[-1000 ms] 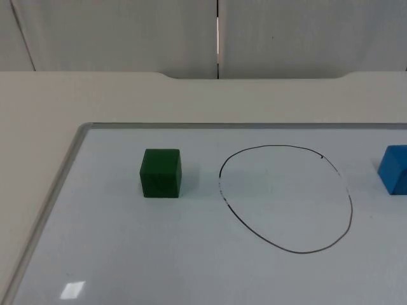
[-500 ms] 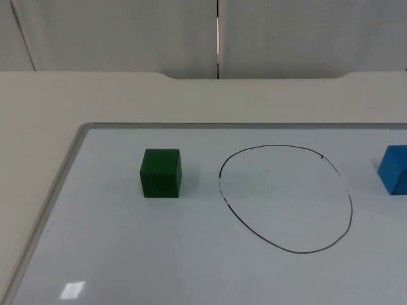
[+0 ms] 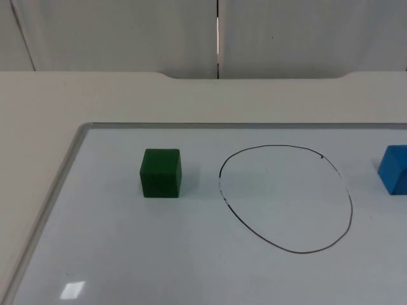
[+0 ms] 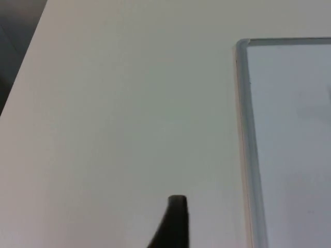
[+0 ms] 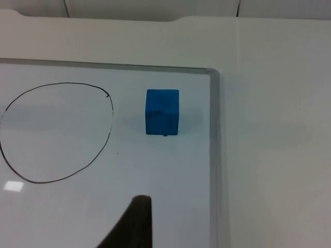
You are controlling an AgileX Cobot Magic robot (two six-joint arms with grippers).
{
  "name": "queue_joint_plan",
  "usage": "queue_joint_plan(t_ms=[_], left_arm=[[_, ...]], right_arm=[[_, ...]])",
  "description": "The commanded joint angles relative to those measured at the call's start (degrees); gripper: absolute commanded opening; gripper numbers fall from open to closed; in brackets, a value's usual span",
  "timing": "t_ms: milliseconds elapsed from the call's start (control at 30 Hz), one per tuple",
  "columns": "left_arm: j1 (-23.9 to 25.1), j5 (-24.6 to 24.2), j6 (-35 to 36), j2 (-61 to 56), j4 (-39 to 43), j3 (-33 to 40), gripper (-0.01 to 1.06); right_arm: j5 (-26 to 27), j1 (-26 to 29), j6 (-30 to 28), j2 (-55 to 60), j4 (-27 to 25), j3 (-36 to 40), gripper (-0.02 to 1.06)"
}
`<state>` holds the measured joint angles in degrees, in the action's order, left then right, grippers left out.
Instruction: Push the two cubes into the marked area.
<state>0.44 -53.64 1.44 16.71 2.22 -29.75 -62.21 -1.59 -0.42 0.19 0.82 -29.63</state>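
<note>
A green cube [image 3: 161, 172] stands on the whiteboard [image 3: 127, 254], just left of a hand-drawn black oval [image 3: 286, 198]. A blue cube [image 3: 395, 168] sits to the right of the oval, at the picture's right edge. In the right wrist view the blue cube [image 5: 162, 111] lies between the oval [image 5: 54, 132] and the board's right frame, and my right gripper [image 5: 135, 222] hovers well short of it, over the board. My left gripper [image 4: 175, 222] hangs over the bare table top, off the whiteboard's left frame [image 4: 247, 129], far from the green cube.
The whiteboard has a raised metal frame [image 3: 60, 184] along its left and far edges. Beige table top [image 3: 191, 98] runs from the board to the grey partition wall [image 3: 127, 32]. The table's left edge [image 4: 20, 77] drops off beside the left gripper.
</note>
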Motion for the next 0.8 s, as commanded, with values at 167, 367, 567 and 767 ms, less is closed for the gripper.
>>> queue_joint_plan(t_ms=[167,367,567,767], left_arm=[[0.26,7.36,-0.1,3.87,-3.46,-0.3,0.41],[0.26,11.06,-0.1,4.98,-3.35,-0.3,0.07],[0.26,12.43,-2.29,5.05,-3.35,-0.3,0.0],[0.26,12.56,-2.48,5.05,-3.35,-0.3,0.0]], right_arm=[[0.36,0.3,-0.27,-0.19,0.23,0.11,1.05],[0.36,0.3,-0.27,-0.19,0.23,0.11,1.05],[0.36,0.3,-0.27,-0.19,0.23,0.11,1.05],[0.36,0.3,-0.27,-0.19,0.23,0.11,1.05]])
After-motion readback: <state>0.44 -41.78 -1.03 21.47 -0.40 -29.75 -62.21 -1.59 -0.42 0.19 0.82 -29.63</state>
